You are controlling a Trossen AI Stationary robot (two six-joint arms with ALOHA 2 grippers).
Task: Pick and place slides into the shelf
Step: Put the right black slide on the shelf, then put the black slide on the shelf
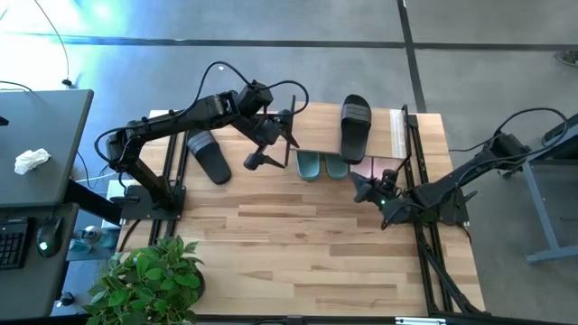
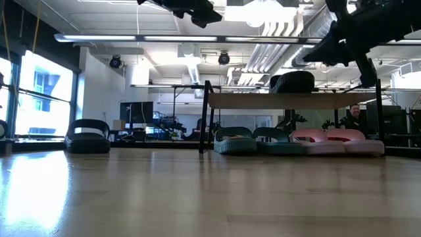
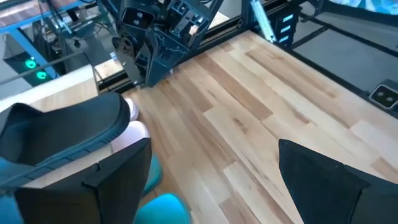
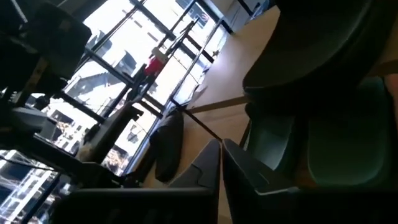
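Landmark: the shelf (image 1: 361,144), a low rack with a plank top and thin black side frames, standing at the far edge of the surface (image 1: 307,244).
Slides placed: a green pair (image 2: 258,141) and a pink pair (image 2: 337,141) lie side by side under the shelf; one black slide (image 1: 355,126) rests on top of it.
Slide remaining: a second black slide (image 1: 209,154) lies on the surface, well apart from the shelf on its left-arm side.
Left gripper (image 1: 256,162): held above the surface between the lone black slide and the shelf, jaws spread wide, nothing held.
Right gripper (image 1: 358,185): just in front of the shelf by the pink pair, jaws closed and empty.
Handling: the slide is judged light, rubbery and flexible; the wide ribbed strap or a side edge of the sole is the likely hold.
Hidden: from above the plank covers most of the pairs beneath; the right wrist view is dark and hard to read.
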